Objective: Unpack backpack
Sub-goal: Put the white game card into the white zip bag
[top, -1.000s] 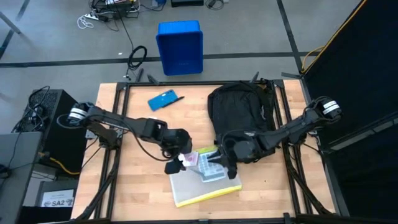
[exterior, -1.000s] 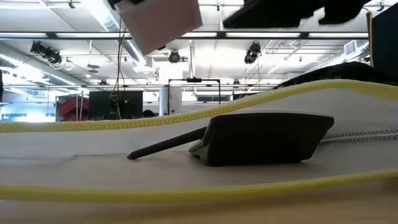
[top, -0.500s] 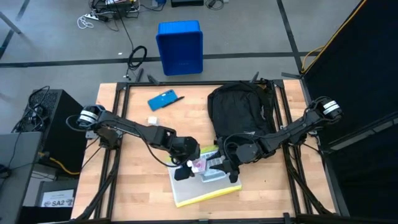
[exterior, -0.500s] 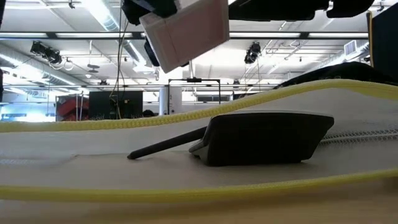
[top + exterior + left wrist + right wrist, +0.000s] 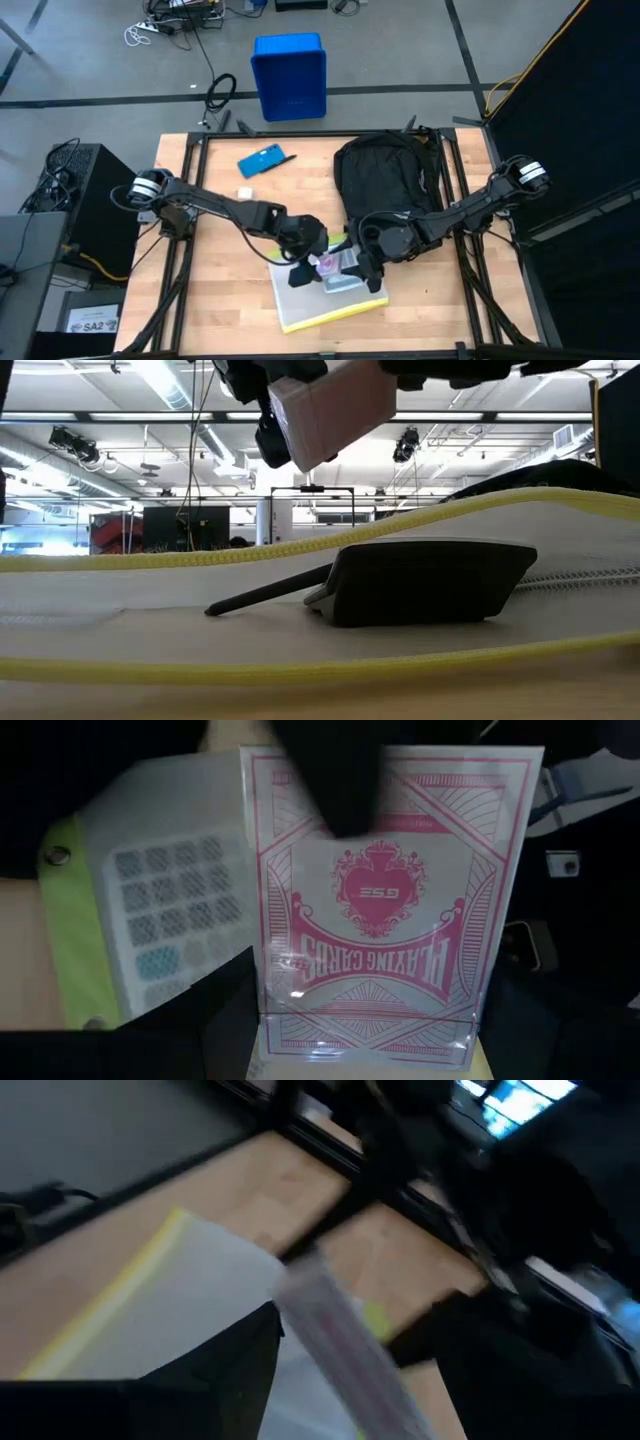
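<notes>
A pack of red-backed playing cards (image 5: 327, 265) in a clear case hangs over a white mesh pouch (image 5: 320, 305) with a yellow zip edge, and my left gripper (image 5: 308, 268) is shut on it. My right gripper (image 5: 360, 268) stands open, its fingers on either side of the pack's far end. One of those fingers (image 5: 340, 780) crosses the pack's face. A dark calculator (image 5: 420, 585) and a pen (image 5: 265, 597) lie on the pouch. The black backpack (image 5: 385, 175) lies flat at the far right of the table. My left gripper pinches the card pack between its two fingers at the end nearest the wrist (image 5: 365, 1045), coming from the table's left and slanting down. The pack (image 5: 330, 405) is lifted clear above the pouch and tilted. The pack hides the exact spots of contact. My right gripper straddles the pack's other end (image 5: 330, 1345), which I see edge-on; whether it touches I cannot tell.
A blue flat case (image 5: 262, 160) and a small white object (image 5: 243, 193) lie at the far left of the table. A blue plastic bin (image 5: 290, 75) stands on the floor beyond the far edge. Bare wood shows along the near left.
My left gripper has carried the card pack toward the table's right edge and slightly down, up to my right gripper, which has stayed in place. The right gripper's fingers stand wider apart now. The pouch, calculator and pen have not moved.
</notes>
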`<state>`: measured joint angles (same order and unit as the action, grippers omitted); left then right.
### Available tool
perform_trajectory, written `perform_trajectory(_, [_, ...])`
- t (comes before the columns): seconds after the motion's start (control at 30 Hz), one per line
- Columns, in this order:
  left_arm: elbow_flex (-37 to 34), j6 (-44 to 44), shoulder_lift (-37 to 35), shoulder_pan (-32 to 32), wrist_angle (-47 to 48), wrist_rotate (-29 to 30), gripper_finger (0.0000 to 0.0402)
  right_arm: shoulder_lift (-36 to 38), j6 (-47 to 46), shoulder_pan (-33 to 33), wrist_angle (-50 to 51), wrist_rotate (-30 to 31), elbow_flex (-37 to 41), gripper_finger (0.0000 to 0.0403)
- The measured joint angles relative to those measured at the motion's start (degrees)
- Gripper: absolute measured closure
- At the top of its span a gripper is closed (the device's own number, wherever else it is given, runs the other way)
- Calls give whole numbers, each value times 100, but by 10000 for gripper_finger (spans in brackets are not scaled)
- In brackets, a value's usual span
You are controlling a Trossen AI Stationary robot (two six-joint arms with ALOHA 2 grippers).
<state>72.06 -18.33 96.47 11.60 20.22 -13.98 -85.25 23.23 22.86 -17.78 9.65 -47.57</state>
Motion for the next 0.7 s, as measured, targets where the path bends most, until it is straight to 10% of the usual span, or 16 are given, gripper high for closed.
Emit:
perform_trajectory(0.43, [-1,-17,2,-107,-128,-50,140,0,228,-92,165,-207,-4,340])
perform_trajectory(0.7, [-1,-27,2,-105,-150,3,113,0,288,65,207,239,-4,346])
